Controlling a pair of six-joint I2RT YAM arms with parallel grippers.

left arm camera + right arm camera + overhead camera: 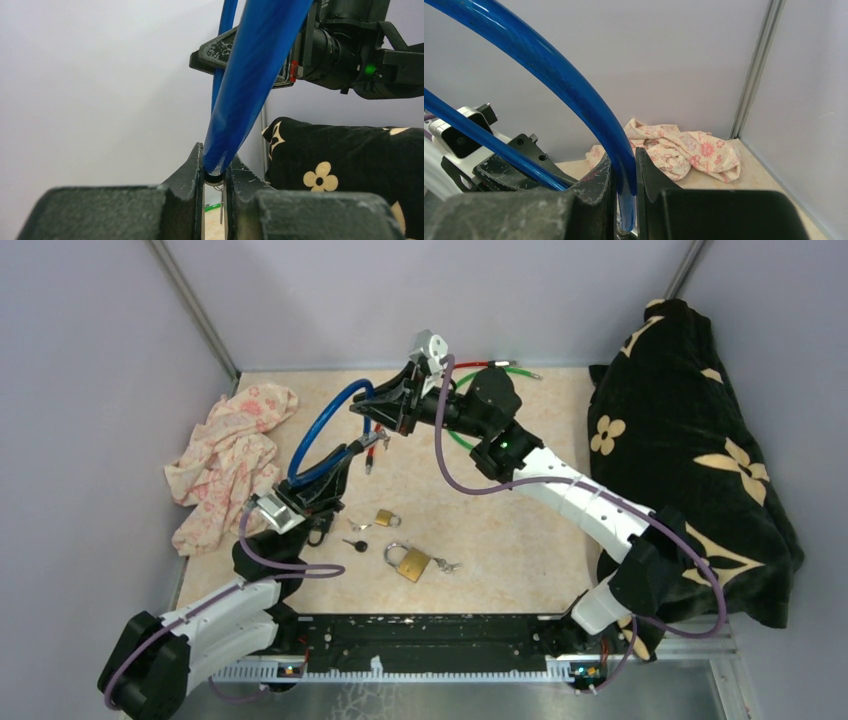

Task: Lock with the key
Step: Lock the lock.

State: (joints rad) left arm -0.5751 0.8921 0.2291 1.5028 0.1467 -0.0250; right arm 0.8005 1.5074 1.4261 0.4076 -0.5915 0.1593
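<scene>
1. Top external view showed the blue cable lock (312, 435) held above the table, bowed between both arms
2. Left gripper (215, 175) was clenched on one end of the cable lock, and the right gripper (625, 172) was clamped on its other stretch
3. A black key (354, 545), a small padlock (386, 518) and a large padlock (408, 562) lay on the table below, apart from both grippers
4. By my judgement the cable lock's free end was being fitted into the lock head. No key was seen being fitted or turned, so most of the task was left

Cloth (232, 462) far left — cushion (690, 460) right; padlock (410, 562), key (353, 544) between them on table (520, 540).
</scene>
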